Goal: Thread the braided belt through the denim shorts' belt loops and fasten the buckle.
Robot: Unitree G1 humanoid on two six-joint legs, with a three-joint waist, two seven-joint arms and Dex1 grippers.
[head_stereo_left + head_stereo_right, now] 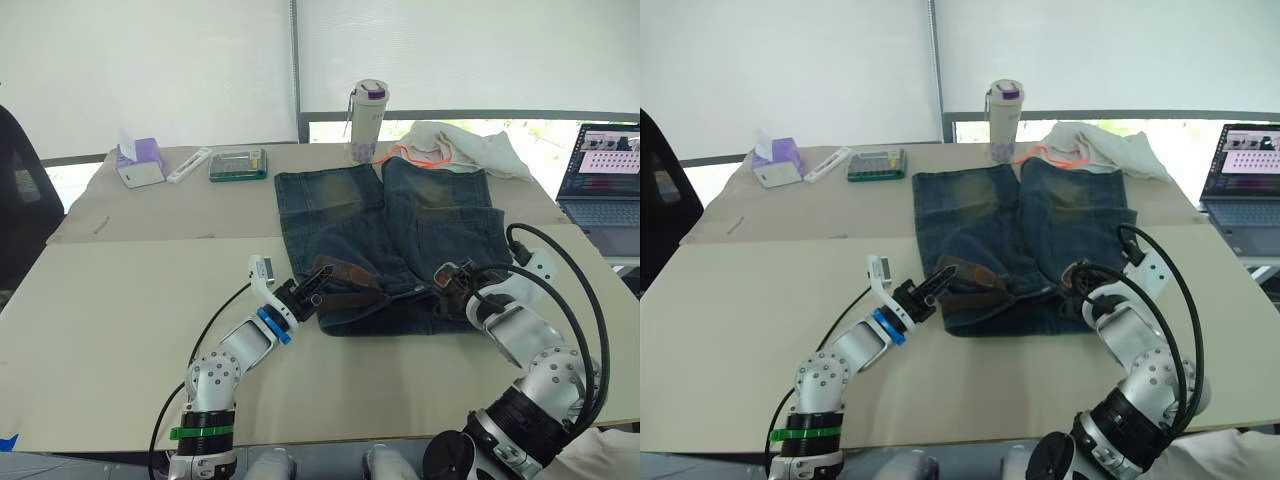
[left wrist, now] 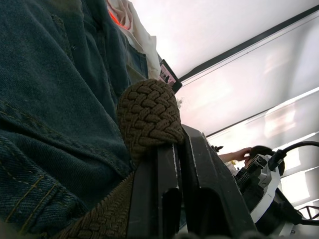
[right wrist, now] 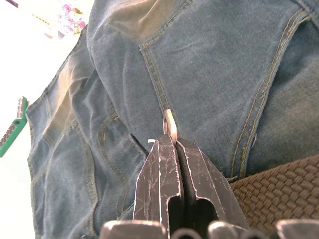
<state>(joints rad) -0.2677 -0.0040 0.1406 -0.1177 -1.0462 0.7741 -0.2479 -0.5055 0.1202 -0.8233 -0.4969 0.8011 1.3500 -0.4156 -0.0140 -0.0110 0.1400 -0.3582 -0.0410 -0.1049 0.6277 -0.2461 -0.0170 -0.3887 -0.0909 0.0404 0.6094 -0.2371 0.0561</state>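
Braided belt (image 1: 345, 283) lies along denim shorts (image 1: 400, 235) waistband, threading underway. Left gripper (image 1: 318, 281) pinches belt end; right gripper (image 3: 171, 142) clamps thin silver piece, likely buckle. Next: draw ends together.

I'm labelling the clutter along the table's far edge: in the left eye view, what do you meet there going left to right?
Purple tissue box → white flat stick-like object → green case → tumbler with purple lid → white cloth with orange cord → open laptop.
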